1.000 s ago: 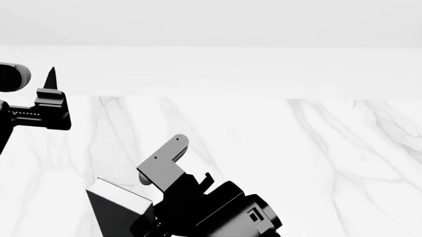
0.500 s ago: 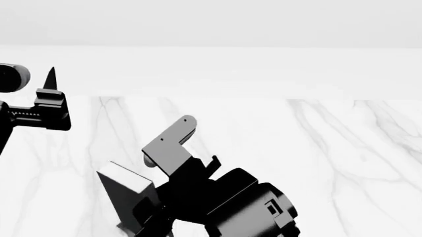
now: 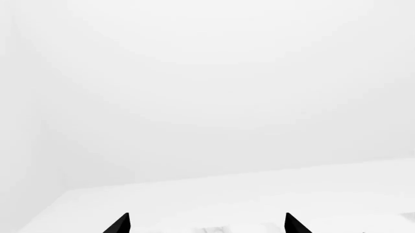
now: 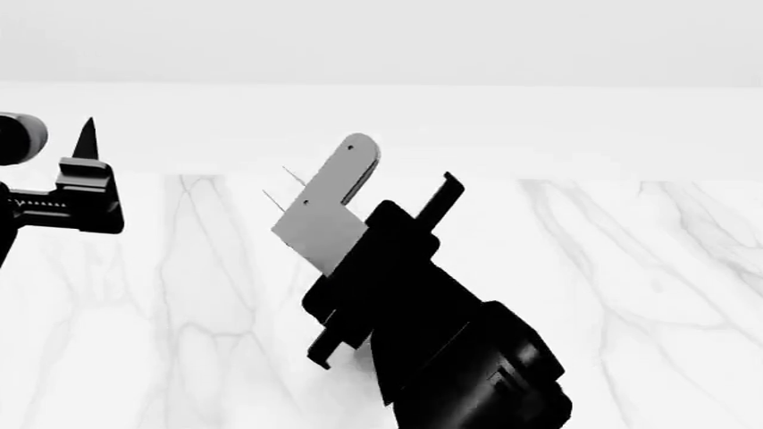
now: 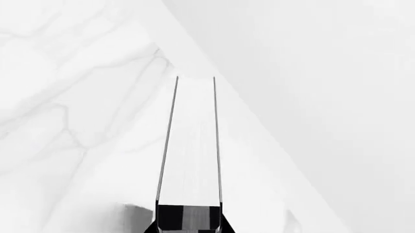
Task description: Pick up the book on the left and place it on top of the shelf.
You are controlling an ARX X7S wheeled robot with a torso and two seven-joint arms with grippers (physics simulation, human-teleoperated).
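Observation:
My right gripper (image 5: 188,228) is shut on the book (image 5: 189,145). In the right wrist view the book stretches away from the jaws, white page edges between two thin dark covers, above the marble table. In the head view the right gripper (image 4: 399,183) is raised mid-frame and tilted up. Its grey finger (image 4: 339,192) hides most of the book, and only thin dark lines (image 4: 293,175) show beside it. My left gripper (image 4: 54,140) is at the far left, open and empty, its black tips wide apart in the left wrist view (image 3: 206,225). The shelf is out of view.
A white marble table (image 4: 620,295) fills the lower head view, with a pale wall (image 4: 537,125) behind it. No other books show.
My right gripper has risen and swung up and to the right with the book, which no longer shows as a dark block at lower left. The left arm has barely moved.

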